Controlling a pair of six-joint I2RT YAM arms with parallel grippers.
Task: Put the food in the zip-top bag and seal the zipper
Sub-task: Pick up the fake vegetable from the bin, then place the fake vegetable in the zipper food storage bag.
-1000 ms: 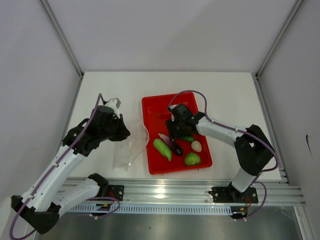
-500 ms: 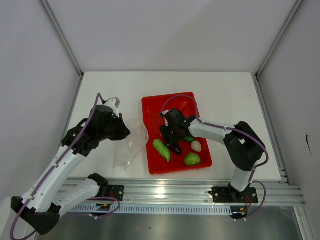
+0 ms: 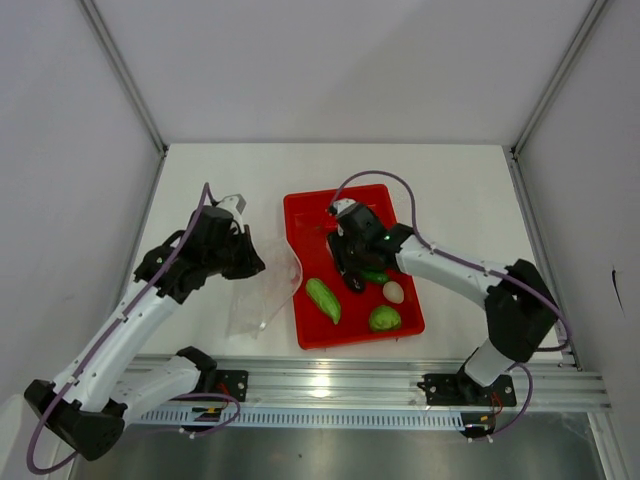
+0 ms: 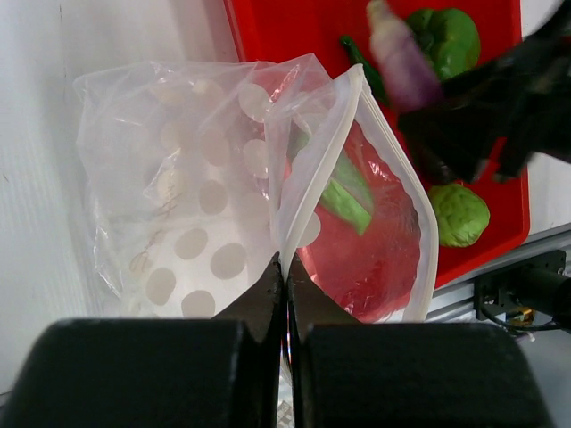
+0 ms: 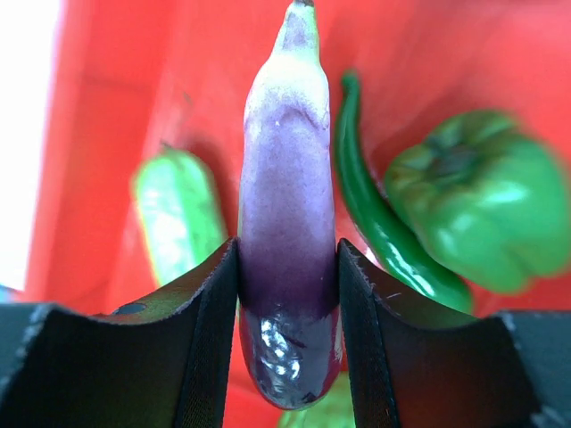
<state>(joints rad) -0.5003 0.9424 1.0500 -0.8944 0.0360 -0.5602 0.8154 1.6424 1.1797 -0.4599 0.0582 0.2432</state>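
Gourd, round green piece and egg lie low in the red tray at frame centre. Just above them, your right fingers clamp the eggplant. At left, your left fingers pinch the mouth edge of the clear bag on the surface.

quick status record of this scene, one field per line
left gripper: shut on the mouth edge of the zip-top bag
bag mouth: open, zipper not sealed
bag contents: looks empty
right gripper: shut on the purple eggplant, over the red tray
in tray: light green gourd, white egg, round green piece, green pepper, green chili
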